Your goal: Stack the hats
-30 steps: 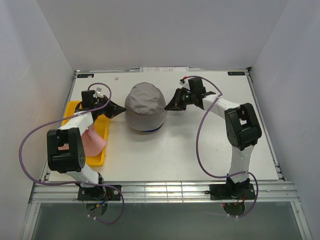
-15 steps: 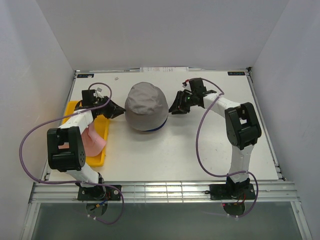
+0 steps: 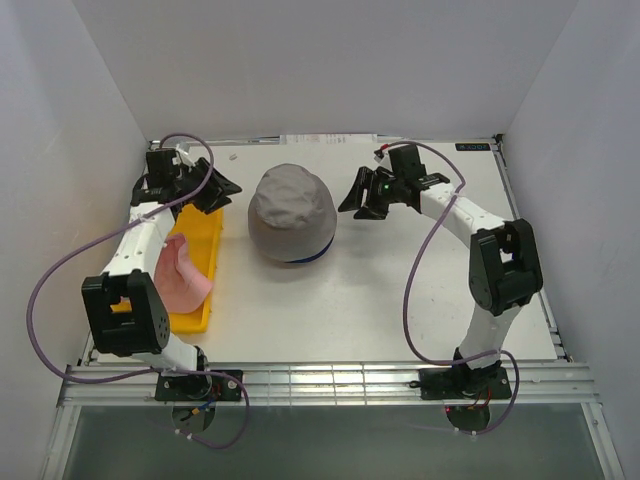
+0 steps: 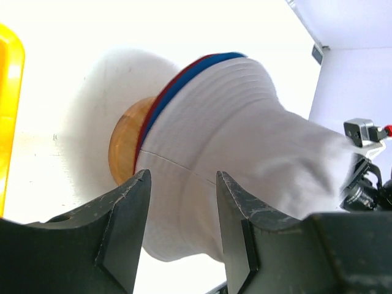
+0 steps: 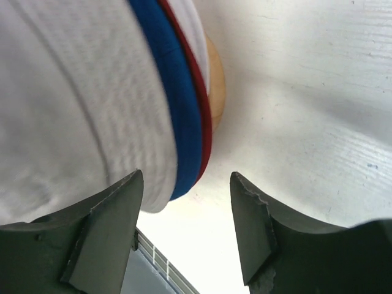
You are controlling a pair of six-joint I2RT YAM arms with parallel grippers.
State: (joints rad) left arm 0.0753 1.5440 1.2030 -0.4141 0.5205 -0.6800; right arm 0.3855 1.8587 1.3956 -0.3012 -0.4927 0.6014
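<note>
grey hat (image 3: 291,210) outermost, worktop (image 3: 400,300) centre | left claw (image 3: 222,190), right claw (image 3: 350,197): both apart, empty, flanking it | pink hat (image 3: 178,278) in yellow tray (image 3: 200,318), left edge, nearer left claw, toward near edge from it

Lab robot cell: white walls (image 3: 320,70) enclosing a framed table (image 3: 350,310).

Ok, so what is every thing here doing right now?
Grey hat: on top of the stack.
Blue hat: under the grey, only rim showing.
Red hat: under the blue, only rim showing.
Pink hat: in the yellow tray, not stacked.
Wooden stand: mostly covered by hats.
Left gripper: open, empty.
Right gripper: open, empty.
</note>
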